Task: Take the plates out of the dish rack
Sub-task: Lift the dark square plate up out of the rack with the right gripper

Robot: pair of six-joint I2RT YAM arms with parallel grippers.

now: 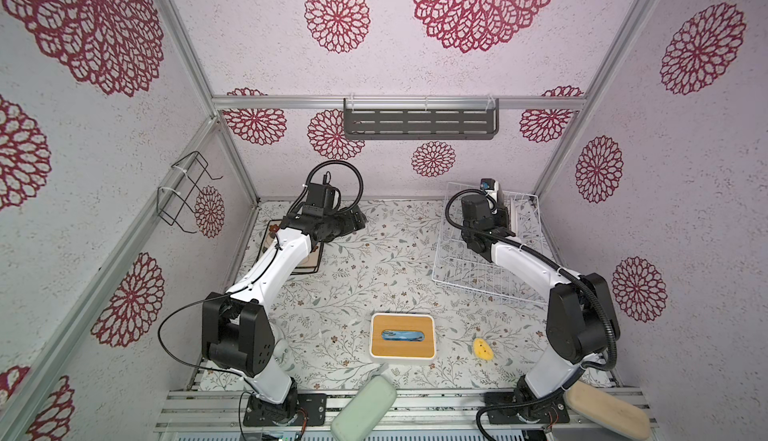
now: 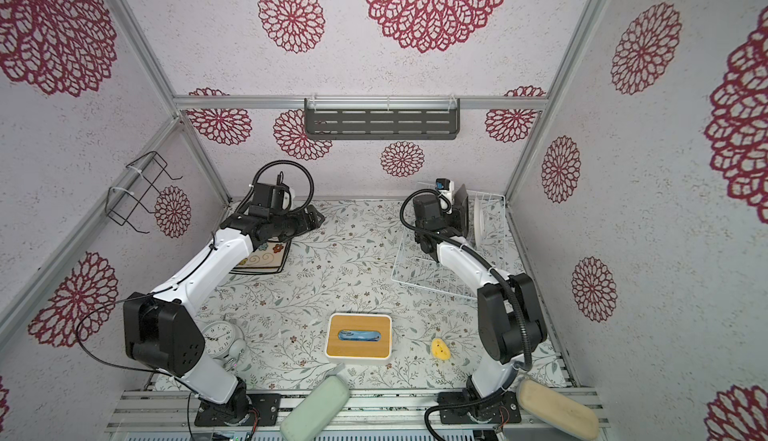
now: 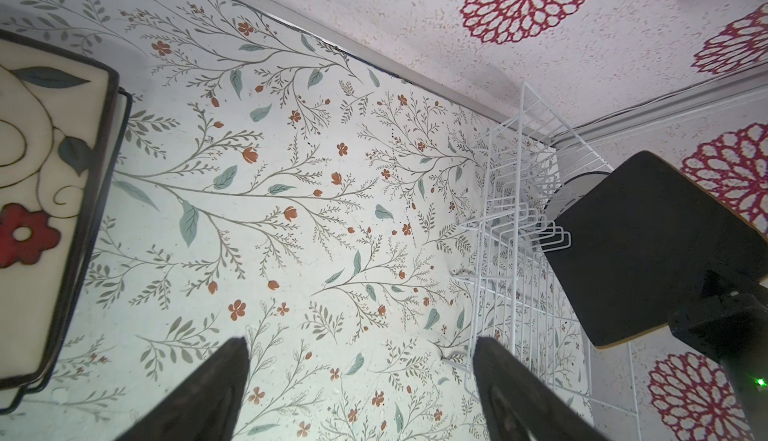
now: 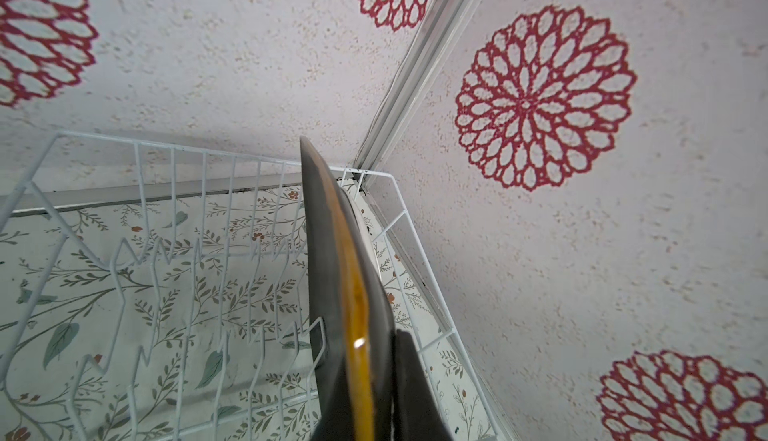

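Note:
The white wire dish rack (image 1: 457, 281) (image 2: 415, 279) stands at the back right of the table. My right gripper (image 4: 359, 347) (image 2: 455, 220) is shut on the edge of a black square plate (image 4: 328, 252) (image 3: 648, 243) (image 2: 461, 210) with an amber rim, held upright above the rack's tines. Behind it a round white plate (image 2: 480, 218) (image 4: 361, 218) stands in the rack. My left gripper (image 3: 361, 341) (image 1: 359, 220) hangs open and empty over the table at the back left. Beside it a cream square plate (image 3: 41, 168) (image 2: 266, 258) with a flower pattern lies on top of a stack.
A white box with a bamboo top (image 1: 402, 337) and a small yellow object (image 1: 482, 349) lie near the front. An alarm clock (image 2: 220, 337) stands by the left arm's base. A grey slotted shelf (image 1: 419, 123) and a black wire bracket (image 1: 187, 193) hang on the walls.

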